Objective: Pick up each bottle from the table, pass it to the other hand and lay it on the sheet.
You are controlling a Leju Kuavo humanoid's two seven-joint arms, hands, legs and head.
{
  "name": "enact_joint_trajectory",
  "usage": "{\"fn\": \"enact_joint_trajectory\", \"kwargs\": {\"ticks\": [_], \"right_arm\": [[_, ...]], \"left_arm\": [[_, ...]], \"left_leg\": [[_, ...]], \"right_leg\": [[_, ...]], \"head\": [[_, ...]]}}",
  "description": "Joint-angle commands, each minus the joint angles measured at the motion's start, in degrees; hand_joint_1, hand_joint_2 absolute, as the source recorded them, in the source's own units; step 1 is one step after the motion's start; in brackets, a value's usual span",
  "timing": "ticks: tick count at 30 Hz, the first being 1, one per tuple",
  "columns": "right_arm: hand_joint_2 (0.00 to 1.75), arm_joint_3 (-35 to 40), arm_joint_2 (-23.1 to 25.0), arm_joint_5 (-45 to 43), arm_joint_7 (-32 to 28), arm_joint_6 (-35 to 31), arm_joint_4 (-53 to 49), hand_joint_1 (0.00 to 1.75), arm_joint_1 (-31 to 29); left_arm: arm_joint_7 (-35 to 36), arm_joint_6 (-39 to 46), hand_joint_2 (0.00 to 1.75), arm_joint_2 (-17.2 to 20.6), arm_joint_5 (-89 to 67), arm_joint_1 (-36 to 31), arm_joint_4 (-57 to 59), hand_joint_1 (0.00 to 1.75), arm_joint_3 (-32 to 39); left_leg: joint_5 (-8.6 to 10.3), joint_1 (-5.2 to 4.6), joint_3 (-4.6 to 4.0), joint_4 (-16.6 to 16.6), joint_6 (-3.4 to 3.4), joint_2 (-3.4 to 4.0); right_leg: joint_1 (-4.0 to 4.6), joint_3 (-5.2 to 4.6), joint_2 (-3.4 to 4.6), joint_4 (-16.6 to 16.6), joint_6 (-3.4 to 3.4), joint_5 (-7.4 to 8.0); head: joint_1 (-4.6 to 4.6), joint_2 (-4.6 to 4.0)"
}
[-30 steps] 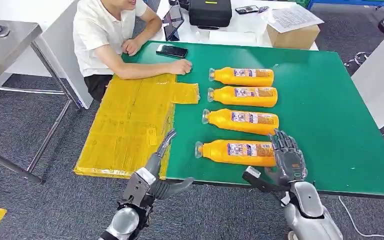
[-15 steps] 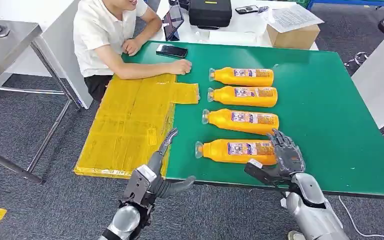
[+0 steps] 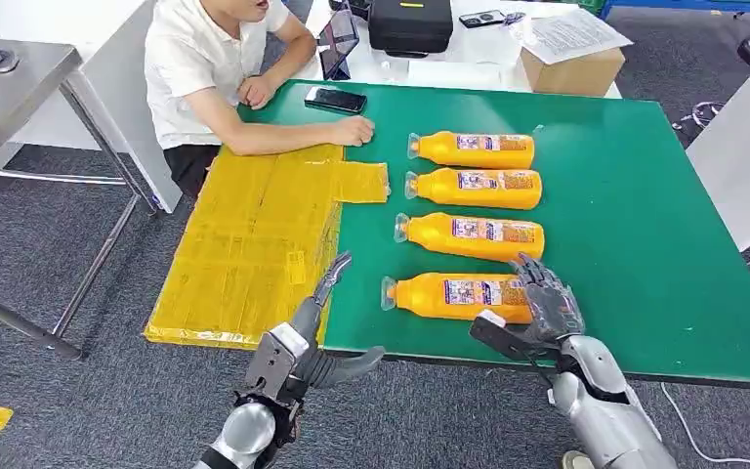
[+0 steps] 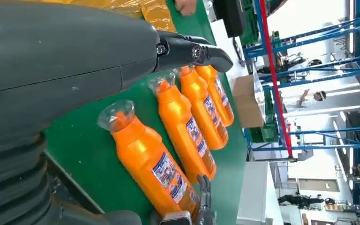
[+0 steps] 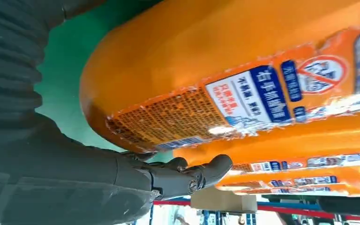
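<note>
Lower right of head view: right hand fingers spread over base of nearest bottle (grip unclear). Lower centre: left hand open, empty, beside yellow sheet.

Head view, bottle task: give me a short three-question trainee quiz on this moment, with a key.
1. True or false: a bottle already lies on the yellow sheet.
2. How many orange bottles lie on the green table?
3. Which hand is at the nearest bottle? A) left hand B) right hand C) the person's hand

Key: 1 false; 2 four; 3 B, its fingers over the bottle's base end, while the left hand hovers open at the table's near edge.
</note>
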Motion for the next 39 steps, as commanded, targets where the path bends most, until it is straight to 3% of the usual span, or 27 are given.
{"fn": "enact_joint_trajectory", "kwargs": {"ticks": [1, 7, 8, 9, 10, 11, 25, 31, 35, 39], "right_arm": [[1.75, 3.73, 1.46, 0.17, 0.04, 1.23, 5.42, 0.00, -2.53], [1.75, 6.76, 0.53, 1.03, 2.07, 5.26, 9.06, 0.00, -5.18], [1.75, 6.97, 0.47, 0.38, 1.96, 6.72, 10.20, 0.12, -5.64], [1.75, 7.06, 0.21, -0.15, 1.80, 7.57, 10.90, 1.43, -5.83], [1.75, 7.11, 0.04, -1.33, 1.41, 9.13, 12.12, 1.69, -6.20], [1.75, 6.91, 0.00, -2.03, 1.24, 9.68, 12.70, 1.75, -6.20], [1.75, 4.30, -0.77, -7.93, -2.03, 13.35, 17.58, 1.75, -4.47], [1.75, 2.10, -0.76, -12.71, -4.78, 16.84, 15.06, 1.75, -1.82], [1.75, -2.18, 1.59, -21.74, -10.65, 21.58, 7.96, 1.75, 2.38], [1.75, -1.82, 2.26, -21.97, -9.64, 21.71, 5.89, 1.75, 3.14]], "left_arm": [[0.48, 0.04, 1.75, 0.42, 0.39, -2.13, 3.49, 0.00, -1.04], [0.65, 0.21, 1.75, 0.19, 0.89, -2.21, 3.41, 0.00, -0.93], [0.64, 0.27, 1.75, 0.15, 1.04, -2.27, 3.56, 0.00, -0.83], [0.61, 0.26, 1.75, 0.14, 1.14, -2.33, 3.67, 0.00, -0.83], [0.53, 0.18, 1.75, 0.15, 1.30, -2.47, 3.84, 0.00, -0.90], [0.44, 0.18, 1.75, 0.13, 1.40, -2.53, 3.89, 0.00, -0.90], [-0.35, 0.17, 1.75, 0.25, 1.92, -3.02, 4.19, 0.00, -1.34], [-0.94, 0.24, 1.75, 0.50, 2.28, -3.02, 4.04, 0.00, -1.43], [-2.48, 0.28, 1.75, -0.26, 5.43, -2.08, 3.02, 0.00, 0.62], [-2.53, 0.11, 1.75, -0.03, 5.60, -2.11, 2.92, 0.00, 0.59]], "left_leg": [[-0.06, 0.05, 0.22, -0.06, -0.11, 0.01], [-0.07, 0.06, 0.29, -0.07, -0.12, 0.06], [-0.05, 0.05, 0.23, -0.05, -0.10, 0.02], [-0.06, 0.06, 0.30, -0.07, -0.12, 0.00], [-0.04, 0.05, 0.28, -0.06, -0.09, -0.02], [-0.02, 0.03, 0.24, -0.05, -0.06, -0.01], [0.00, 0.09, 0.74, -0.09, -0.08, -0.22], [0.03, 0.13, 0.97, -0.17, -0.12, -0.37], [-0.09, 0.16, 1.05, -0.15, -0.17, -0.34], [-0.13, 0.17, 1.16, -0.21, -0.17, -0.17]], "right_leg": [[0.05, 0.21, 0.04, -0.06, -0.11, -0.05], [0.06, 0.26, 0.11, -0.08, -0.12, -0.04], [0.04, 0.21, 0.06, -0.07, -0.10, -0.03], [0.05, 0.29, 0.03, -0.08, -0.12, -0.05], [0.05, 0.27, 0.00, -0.08, -0.09, -0.04], [0.02, 0.21, 0.01, -0.05, -0.07, -0.02], [0.08, 0.71, -0.18, -0.17, -0.09, -0.05], [0.12, 0.94, -0.32, -0.29, -0.14, -0.07], [0.16, 0.54, -0.29, -0.29, -0.17, -0.10], [0.16, 0.64, -0.11, -0.33, -0.15, -0.12]], "head": [[0.00, 0.00], [-0.02, 0.00], [0.00, 0.00], [0.00, 0.00], [0.00, 0.00], [-0.02, 0.00], [0.00, 0.00], [0.02, 0.00], [0.00, 0.00], [0.02, 0.00]]}}
